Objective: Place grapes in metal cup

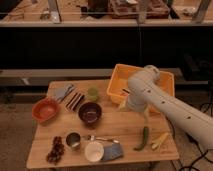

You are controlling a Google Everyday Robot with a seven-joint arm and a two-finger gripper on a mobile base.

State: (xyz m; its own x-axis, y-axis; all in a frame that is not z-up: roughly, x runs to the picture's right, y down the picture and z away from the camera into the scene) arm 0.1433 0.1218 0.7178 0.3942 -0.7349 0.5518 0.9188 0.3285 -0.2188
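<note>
- One bunch of grapes [55, 149], lying just beside one metal cup [73, 140].
- My gripper [123, 104]: fingers spread, empty, beside one yellow bin [131, 66].
- Bowls: one orange bowl [45, 109], one dark bowl [90, 112].

Grapes [55, 150]: small dk purple-red bunch, elongated, lying flat nr front-left corner of worktop [122, 131]. Metal cup [73, 141]: small shiny steel cyl., upright, mouth up, dark inside, just right of grapes.
</note>
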